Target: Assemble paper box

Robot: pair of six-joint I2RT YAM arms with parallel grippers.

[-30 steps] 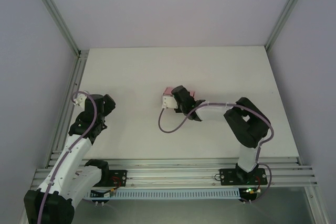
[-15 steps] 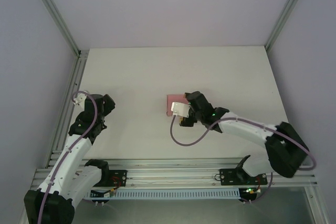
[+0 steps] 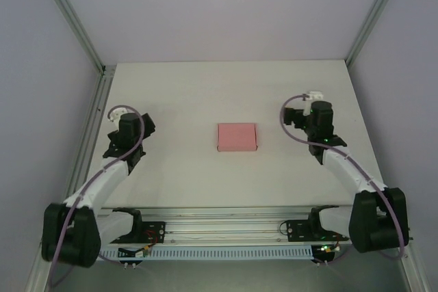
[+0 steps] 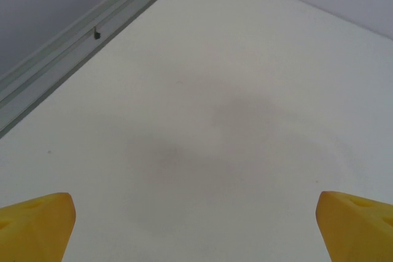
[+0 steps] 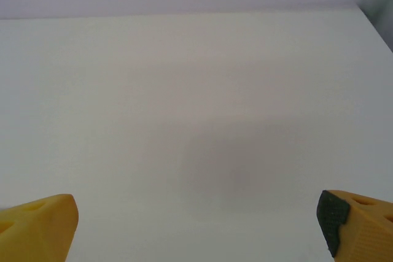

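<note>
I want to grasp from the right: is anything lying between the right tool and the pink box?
Nothing visible does. The paper box lies flat mid-table, the open right tool is off to its right, and bare table lies between them.

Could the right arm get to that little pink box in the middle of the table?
Probably yes. The paper box lies flat in the open, with nothing between it and the right gripper, whose jaws are open.
</note>
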